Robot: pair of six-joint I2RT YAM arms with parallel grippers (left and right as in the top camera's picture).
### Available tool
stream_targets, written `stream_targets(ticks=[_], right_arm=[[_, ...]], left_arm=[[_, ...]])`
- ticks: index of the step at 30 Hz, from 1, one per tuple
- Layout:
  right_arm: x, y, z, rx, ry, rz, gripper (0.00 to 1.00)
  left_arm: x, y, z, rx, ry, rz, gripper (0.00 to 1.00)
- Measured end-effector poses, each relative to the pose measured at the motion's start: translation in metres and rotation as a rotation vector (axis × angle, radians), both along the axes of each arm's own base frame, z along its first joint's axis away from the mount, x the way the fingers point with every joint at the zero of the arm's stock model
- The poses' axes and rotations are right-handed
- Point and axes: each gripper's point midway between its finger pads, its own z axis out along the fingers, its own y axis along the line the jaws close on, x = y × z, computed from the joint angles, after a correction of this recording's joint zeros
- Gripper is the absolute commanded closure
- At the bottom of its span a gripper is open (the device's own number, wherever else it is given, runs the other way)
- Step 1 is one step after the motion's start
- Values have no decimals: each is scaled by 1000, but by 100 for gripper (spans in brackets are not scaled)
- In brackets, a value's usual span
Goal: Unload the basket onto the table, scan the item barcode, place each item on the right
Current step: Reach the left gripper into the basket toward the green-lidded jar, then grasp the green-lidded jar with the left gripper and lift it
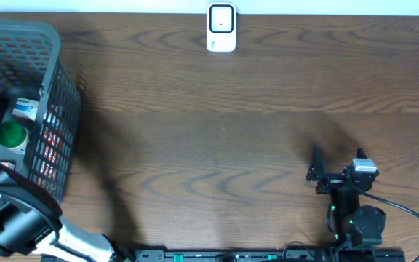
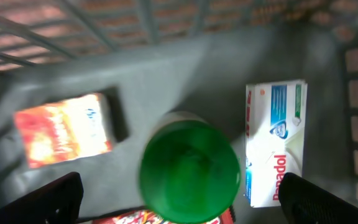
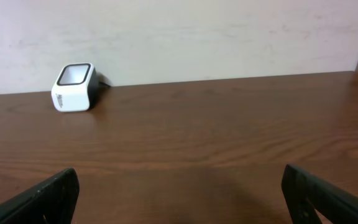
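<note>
The left gripper (image 2: 185,205) hangs over the grey basket (image 1: 58,109) at the table's left end, its two dark fingers spread wide and holding nothing. Straight beneath the gap stands a green-capped bottle (image 2: 189,167), cap up. A white and blue Panadol box (image 2: 275,140) lies flat just beside it on one side, and an orange packet (image 2: 64,129) lies on the basket floor a little apart on the other. I can't tell which of these is meant for scanning, though the bottle looks the likeliest from where the jaws stand.

By my reckoning the job has barely begun. Nothing is lifted out, and the white scanner (image 1: 221,28) sits at the far edge of the table, well away from the basket, with nothing before its window. Picking, carrying across and turning a barcode to that window are all left to do.

The right gripper (image 1: 317,171) is held raised near the front right, jaws wide apart and empty, facing the scanner.

The table (image 1: 209,124) is dark wood-grain, bare between basket and scanner. Behind it runs a plain pale wall (image 3: 179,37).
</note>
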Motion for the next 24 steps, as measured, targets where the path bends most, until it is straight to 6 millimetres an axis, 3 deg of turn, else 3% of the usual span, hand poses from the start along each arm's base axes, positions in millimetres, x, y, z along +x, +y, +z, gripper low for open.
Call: stream_targets(ticks=[8, 20, 24], right_arm=[[0, 0, 0, 0, 0, 0, 1], [0, 0, 0, 0, 0, 0, 1], [0, 0, 0, 0, 0, 0, 1]], left_arm=[[17, -11, -35, -43, 52, -45, 0], [15, -2, -37, -3, 71, -22, 0], [15, 0, -53, -19, 101, -17, 0]])
